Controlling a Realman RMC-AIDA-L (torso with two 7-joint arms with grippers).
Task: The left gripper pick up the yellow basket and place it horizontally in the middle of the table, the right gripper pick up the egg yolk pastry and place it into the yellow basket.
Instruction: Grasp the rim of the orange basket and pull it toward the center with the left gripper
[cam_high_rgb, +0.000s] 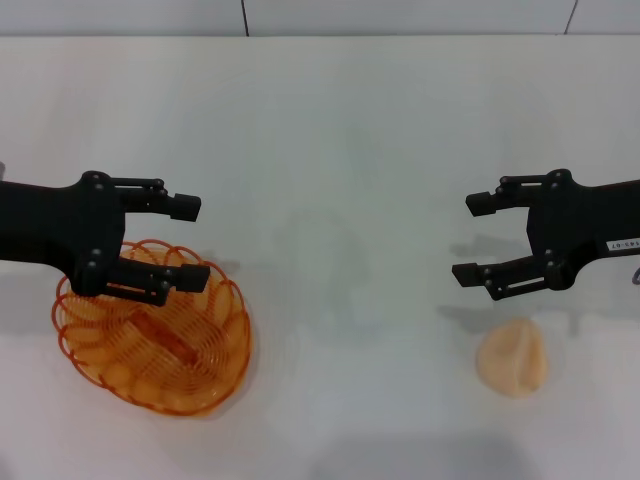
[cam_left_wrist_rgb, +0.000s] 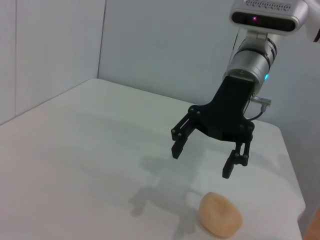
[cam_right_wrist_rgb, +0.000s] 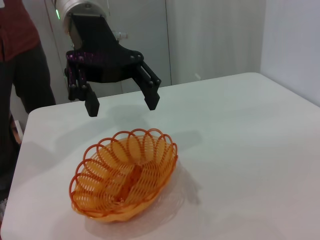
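The yellow basket (cam_high_rgb: 160, 340) is orange-yellow wire, its rim a row of loops and its bottom a coiled weave. The egg yolk pastry (cam_high_rgb: 513, 358) is a matte pale peach-beige. Both grippers are black: the left gripper (cam_high_rgb: 190, 240) plain, the right gripper (cam_high_rgb: 478, 238) beside a small white label (cam_high_rgb: 622, 243). The tabletop (cam_high_rgb: 340, 150) is plain white.

The yellow basket (cam_high_rgb: 155, 330) sits on the surface (cam_high_rgb: 340, 150) at the near left. The egg yolk pastry (cam_high_rgb: 513, 358) lies on the surface at the near right, well apart from the basket, with bare surface between them. The left end effector (cam_high_rgb: 190, 240) hangs above the basket's far rim, fingers spread, not touching it. The right end effector (cam_high_rgb: 475, 238) hangs just behind and above the pastry, fingers spread, clear of it. Both point inward toward the middle.
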